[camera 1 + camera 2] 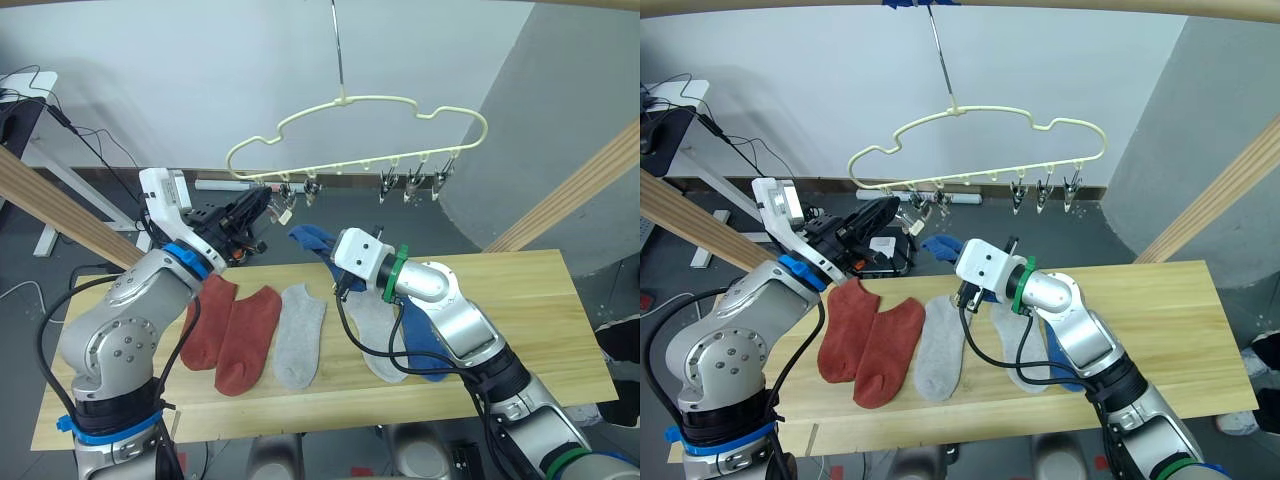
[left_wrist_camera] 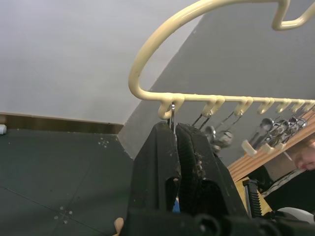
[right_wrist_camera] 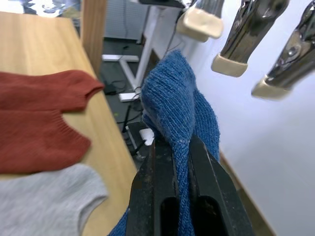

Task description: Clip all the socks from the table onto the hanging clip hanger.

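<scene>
The cream-yellow clip hanger point(image 1: 352, 101) hangs above the table point(image 1: 520, 290), with metal clips point(image 1: 410, 186) along its lower bar. My left gripper point(image 1: 260, 207) is raised to the row's leftmost clip point(image 2: 173, 114) and is shut on it. My right gripper point(image 3: 174, 143) is shut on a blue sock point(image 1: 310, 238), held up just below the clips near the left gripper. On the table lie two rust-red socks point(image 1: 206, 320) point(image 1: 250, 340), a light grey sock point(image 1: 300, 336), a second grey sock point(image 1: 374, 338) and a blue sock point(image 1: 428, 350), the last two partly under my right arm.
Slanted wooden frame poles point(image 1: 50, 205) point(image 1: 575, 195) stand to the left and right of the table. Behind it are a grey wall, a desk leg and cables on the dark floor point(image 1: 90, 150). Bare tabletop lies at the right end.
</scene>
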Tool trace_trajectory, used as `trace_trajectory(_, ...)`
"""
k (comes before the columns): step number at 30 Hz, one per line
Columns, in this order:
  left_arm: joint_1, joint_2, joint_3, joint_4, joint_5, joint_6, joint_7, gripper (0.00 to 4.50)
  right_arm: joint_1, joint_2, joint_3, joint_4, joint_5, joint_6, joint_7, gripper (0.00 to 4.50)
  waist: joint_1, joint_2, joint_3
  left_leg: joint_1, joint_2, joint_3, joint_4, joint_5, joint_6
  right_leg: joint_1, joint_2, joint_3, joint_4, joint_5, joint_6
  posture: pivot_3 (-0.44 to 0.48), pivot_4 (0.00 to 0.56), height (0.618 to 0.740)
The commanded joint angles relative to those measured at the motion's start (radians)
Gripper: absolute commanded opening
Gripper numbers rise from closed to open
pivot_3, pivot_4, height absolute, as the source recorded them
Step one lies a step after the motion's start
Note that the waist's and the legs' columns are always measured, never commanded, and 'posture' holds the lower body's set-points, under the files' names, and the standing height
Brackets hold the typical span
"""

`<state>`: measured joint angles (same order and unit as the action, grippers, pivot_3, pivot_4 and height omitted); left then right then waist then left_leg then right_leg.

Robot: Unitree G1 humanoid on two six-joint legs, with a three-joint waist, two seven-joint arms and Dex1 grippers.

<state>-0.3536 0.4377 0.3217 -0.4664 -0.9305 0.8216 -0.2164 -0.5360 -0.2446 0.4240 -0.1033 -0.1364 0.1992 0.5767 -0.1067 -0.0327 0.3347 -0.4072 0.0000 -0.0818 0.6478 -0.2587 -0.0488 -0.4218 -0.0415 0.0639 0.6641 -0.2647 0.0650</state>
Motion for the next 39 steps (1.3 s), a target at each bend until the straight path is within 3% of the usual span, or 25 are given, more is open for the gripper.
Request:
trace_trajectory(1,0.007,-0.001,0.02,-0.071,-0.046,-0.014,0.016,0.0,-0.004,0.044,-0.01,-0.017,0.004,-0.03,-0.034,0.02,0.0,0.0,0.0,0.0,0.0,0.0,0.0,0.0,0.0,0.0,0.0,0.0,0.0,0.0,0.0,-0.167,0.344,0.735)
trace_trajectory(23,0.034,-0.005,0.018,-0.073,-0.075,-0.035,0.061,0.0,0.007,0.17,0.015,-0.001,0.003,-0.051,-0.072,0.02,-0.002,0.0,0.0,0.0,0.0,0.0,0.0,0.0,0.0,0.0,0.0,0.0,0.001,0.0,0.0,-0.159,0.338,0.735)
trace_trajectory(32,0.05,0.008,0.015,-0.07,-0.077,-0.044,0.055,2.75,0.01,0.174,0.014,0.001,0.011,-0.054,-0.064,0.0,-0.002,0.0,0.0,0.0,0.0,0.0,0.0,0.0,0.0,0.0,0.001,0.0,0.001,0.0,0.0,-0.155,0.337,0.735)
trace_trajectory(36,0.059,0.016,0.016,-0.073,-0.072,-0.046,0.05,2.75,0.012,0.178,0.012,0.002,0.025,-0.049,-0.051,0.0,-0.002,0.0,0.0,0.0,0.001,0.0,0.0,0.0,0.0,0.0,0.001,0.0,0.001,0.0,0.0,-0.155,0.337,0.735)
trace_trajectory(37,0.067,0.023,0.016,-0.075,-0.06,-0.048,0.046,2.79,0.014,0.176,0.011,0.0,0.032,-0.038,-0.039,0.42,-0.002,0.0,0.0,0.0,0.001,0.0,0.0,0.0,0.0,0.0,0.001,0.0,0.001,0.0,0.0,-0.151,0.334,0.735)
trace_trajectory(39,0.076,0.031,0.015,-0.076,-0.048,-0.051,0.041,2.79,0.016,0.173,0.011,-0.002,0.039,-0.024,-0.027,0.75,-0.002,0.0,0.0,0.0,0.001,0.0,0.0,0.0,0.0,0.0,0.001,0.0,0.001,0.0,0.0,-0.151,0.334,0.735)
